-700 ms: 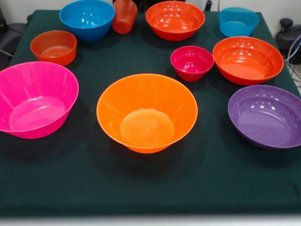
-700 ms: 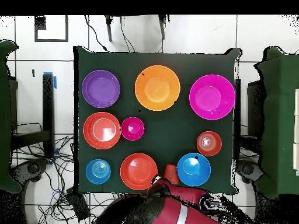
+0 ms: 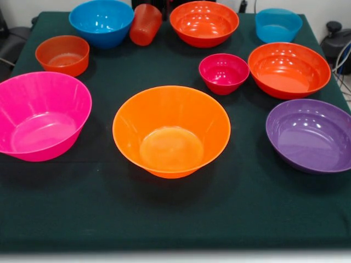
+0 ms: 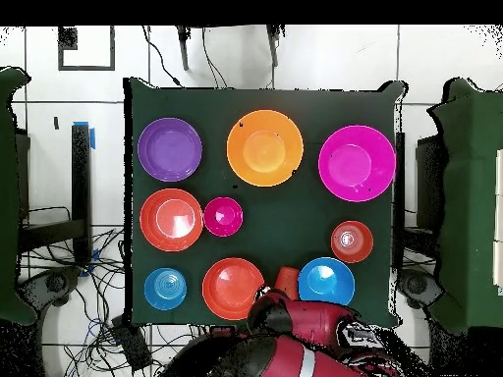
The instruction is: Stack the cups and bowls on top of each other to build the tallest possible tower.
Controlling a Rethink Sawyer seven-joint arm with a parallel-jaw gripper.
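Green-clothed table (image 3: 236, 219), bowls all set out singly, nothing stacked on anything.

Big yellow-orange bowl (image 3: 171, 131) at centre, empty. Large pink bowl (image 3: 41, 115) beside it toward the table's edge; purple bowl (image 3: 310, 134) on the other side. Small magenta bowl (image 3: 224, 72) sits just beside an orange-red bowl (image 3: 289, 69). Far row: blue bowl (image 3: 101, 21), second orange-red bowl (image 3: 204, 23), small light-blue bowl (image 3: 278, 24). Squat small orange bowl (image 3: 62, 55) stands apart.

Orange-red cup (image 3: 145, 24) tilted, between the blue bowl and the far orange-red bowl. Red arm (image 4: 295, 339) looms over it from above; gripper hidden, cannot tell its grasp.
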